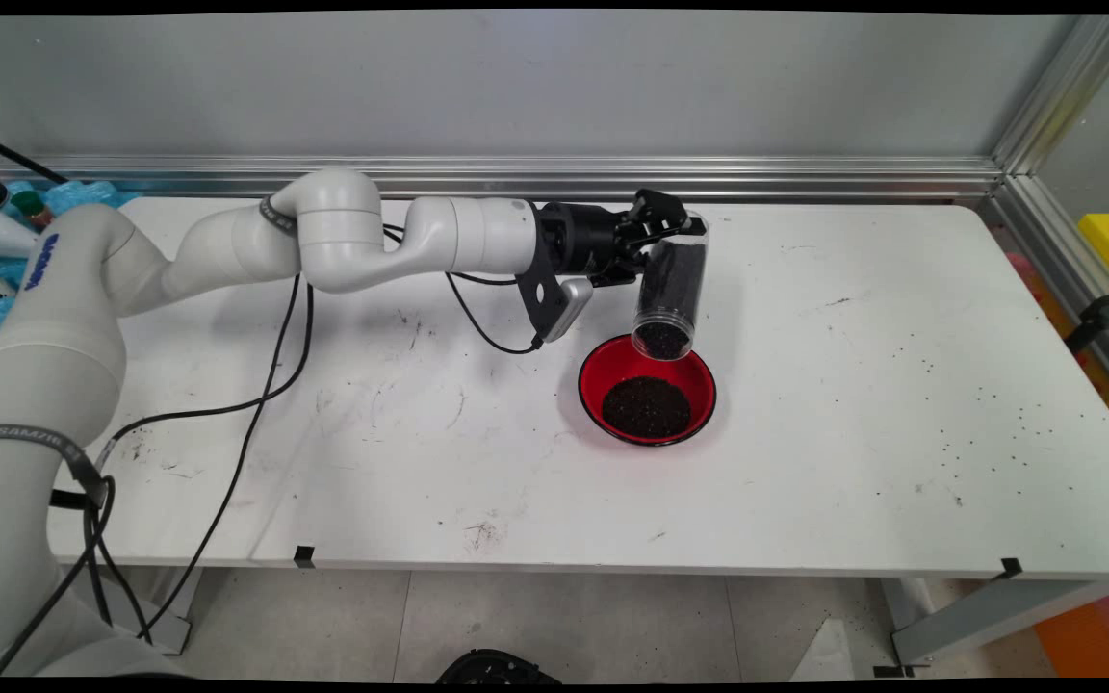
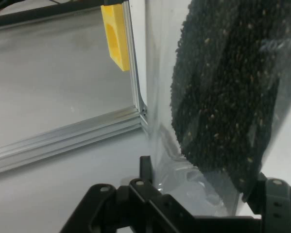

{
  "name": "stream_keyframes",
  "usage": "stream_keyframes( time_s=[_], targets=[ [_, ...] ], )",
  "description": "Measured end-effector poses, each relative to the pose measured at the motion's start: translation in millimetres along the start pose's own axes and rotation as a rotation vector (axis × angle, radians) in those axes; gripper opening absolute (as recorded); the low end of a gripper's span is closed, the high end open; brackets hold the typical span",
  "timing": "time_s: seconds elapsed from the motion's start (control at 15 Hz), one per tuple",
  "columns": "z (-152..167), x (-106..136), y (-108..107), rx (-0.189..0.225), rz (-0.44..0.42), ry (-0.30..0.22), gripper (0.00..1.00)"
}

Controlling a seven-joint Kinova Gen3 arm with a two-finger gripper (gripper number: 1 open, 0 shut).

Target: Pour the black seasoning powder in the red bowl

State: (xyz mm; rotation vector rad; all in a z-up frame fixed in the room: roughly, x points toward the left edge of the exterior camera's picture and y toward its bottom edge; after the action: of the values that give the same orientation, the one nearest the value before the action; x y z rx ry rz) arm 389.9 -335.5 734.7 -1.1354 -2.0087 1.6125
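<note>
Clear jar (image 1: 672,284) of dark seeds, tipped mouth-down, hangs clamped in the black gripper (image 1: 662,229) just above the red bowl (image 1: 648,389) (already heaped with dark seeds) near the white table's (image 1: 853,404) middle.

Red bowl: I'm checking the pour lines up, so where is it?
In the main view the red bowl sits right of the table's centre, directly under the tilted clear jar's mouth.

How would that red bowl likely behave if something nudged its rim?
The red bowl looks shallow and wide, so it would probably slide rather than tip. The dark granules piled in it likely add weight and could spill if jolted.
</note>
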Motion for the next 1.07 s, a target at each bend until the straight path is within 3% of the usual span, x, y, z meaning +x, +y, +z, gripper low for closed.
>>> stream_keyframes(
  time_s=[1.07],
  targets=[
    [-17,-25,-44,-0.062,-0.356,0.093,0.0]
  ],
)
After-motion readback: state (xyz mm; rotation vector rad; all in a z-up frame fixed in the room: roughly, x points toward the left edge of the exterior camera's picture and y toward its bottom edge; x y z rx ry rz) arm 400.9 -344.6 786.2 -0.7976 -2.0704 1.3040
